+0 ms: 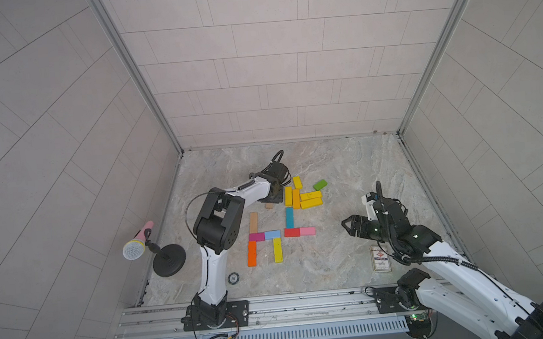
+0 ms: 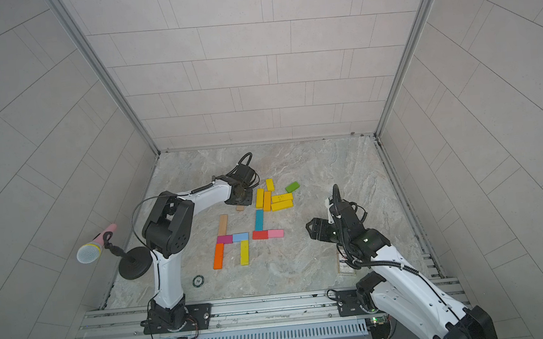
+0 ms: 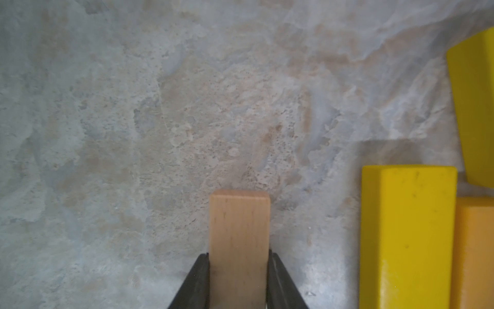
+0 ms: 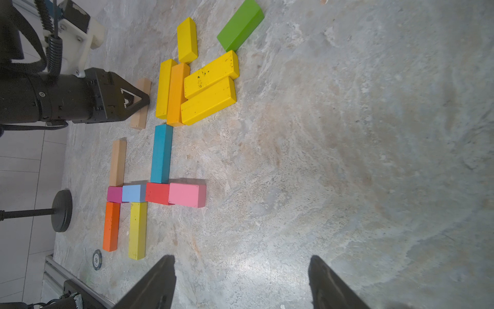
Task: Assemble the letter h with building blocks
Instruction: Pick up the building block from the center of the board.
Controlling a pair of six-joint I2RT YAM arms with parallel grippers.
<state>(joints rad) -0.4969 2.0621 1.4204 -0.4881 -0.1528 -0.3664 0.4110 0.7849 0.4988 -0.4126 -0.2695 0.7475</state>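
Observation:
My left gripper (image 3: pixel 238 254) is shut on a long plain wood block (image 3: pixel 239 240) that lies on the marble table beside the yellow pile; both top views show its end (image 1: pixel 269 206) under the fingers. Laid flat are a long wood block (image 1: pixel 253 222), magenta (image 1: pixel 256 237), light blue (image 1: pixel 272 234), orange (image 1: pixel 252 253) and yellow (image 1: pixel 277 250) blocks. Next to them are teal (image 1: pixel 289 217), red (image 1: pixel 292 232) and pink (image 1: pixel 307 230) blocks. Loose yellow blocks (image 1: pixel 311 202) and a green one (image 1: pixel 319 184) lie behind. My right gripper (image 4: pixel 241 257) hangs open and empty at the right.
A microphone (image 1: pixel 138 245) on a black round stand (image 1: pixel 169 260) is at the table's left edge. A printed card box (image 1: pixel 380 257) lies under my right arm. A small round chip (image 1: pixel 233 278) sits near the front rail (image 1: pixel 290 303).

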